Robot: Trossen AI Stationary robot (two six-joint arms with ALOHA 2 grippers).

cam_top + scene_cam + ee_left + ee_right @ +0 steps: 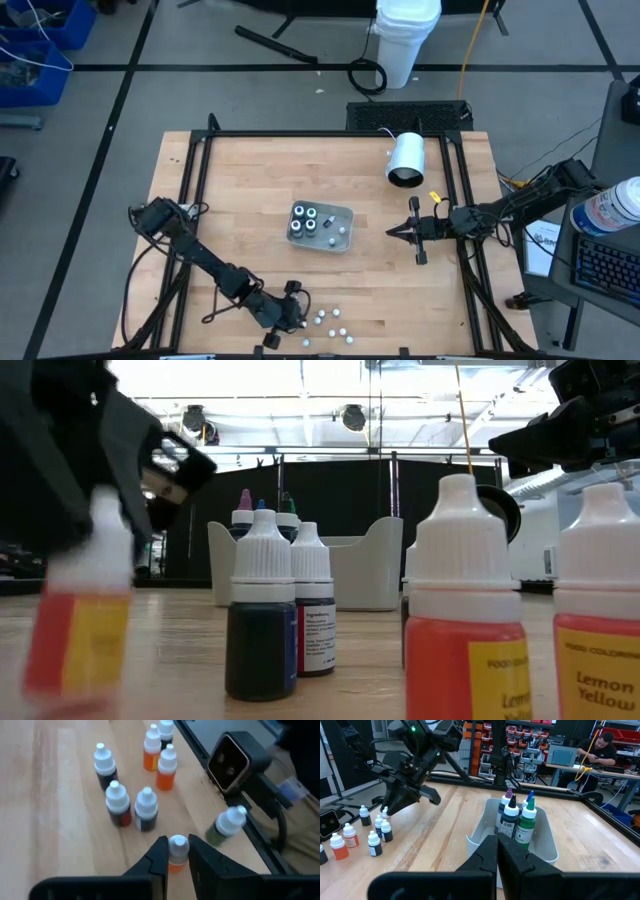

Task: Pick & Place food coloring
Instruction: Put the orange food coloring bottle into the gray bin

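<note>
Several tiny food coloring bottles (132,802) with white caps stand in a loose group near the table's near edge (325,320). A green one (225,826) stands upright beside the table's frame. My left gripper (177,843) is above this group (297,313), shut on an orange bottle (176,865). More bottles (516,815) stand upright in the grey tray (340,240) at mid-table. My right gripper (392,233) hangs just right of the tray, shut and empty (498,851). My left gripper pinches the orange bottle's white cap (178,844) between its two fingers, coming from above and slanting down. The orange body hangs upright below the fingers. In the low view the bottle (85,610) is blurred; I cannot tell whether its base rests on the table.
A large white cylinder (405,160) lies on its side at the far right of the table. The low camera's dark housing (229,762) sits on the near frame beside the bottles. Bare wood lies between the bottle group and the tray. A person works at a bench beyond (600,745).
</note>
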